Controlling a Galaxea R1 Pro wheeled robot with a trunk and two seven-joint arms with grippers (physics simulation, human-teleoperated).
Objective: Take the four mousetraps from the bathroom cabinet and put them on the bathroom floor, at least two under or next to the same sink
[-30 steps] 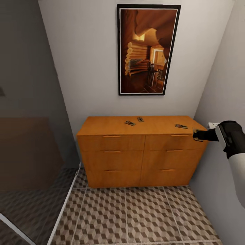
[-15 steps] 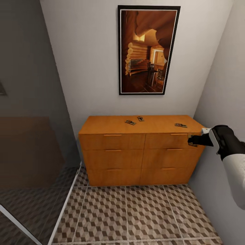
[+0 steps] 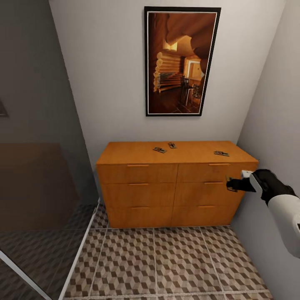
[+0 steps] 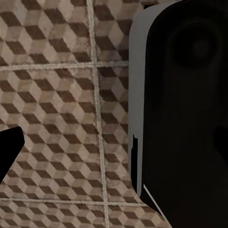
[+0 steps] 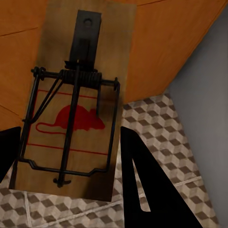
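Observation:
The orange-brown cabinet [image 3: 166, 196] stands against the far wall. Three mousetraps lie on its top: two near the middle [image 3: 159, 150] [image 3: 172, 145] and one toward the right end [image 3: 221, 153]. My right gripper [image 3: 231, 183] is shut on another mousetrap [image 3: 228, 186], held in the air before the right-hand drawers, below the top's edge. In the right wrist view that mousetrap [image 5: 76, 118] shows a red mouse print and black wire, between my gripper's [image 5: 71, 133] dark fingers [image 5: 142, 180]. The bathroom floor [image 3: 166, 258] lies below. My left gripper's one visible finger [image 4: 7, 147] hangs over the tiles [image 4: 57, 95].
A framed picture [image 3: 181, 61] hangs above the cabinet. A white wall [image 3: 275, 104] runs close along the right. A dark glass partition [image 3: 37, 158] with a white bottom rail [image 3: 79, 254] borders the floor on the left. A dark robot part [image 4: 185, 109] is beside the left gripper.
My right gripper, with the mousetrap in it, has come down and slightly leftward from the cabinet top's right corner to the level of the drawers. The view shifted a little early on.

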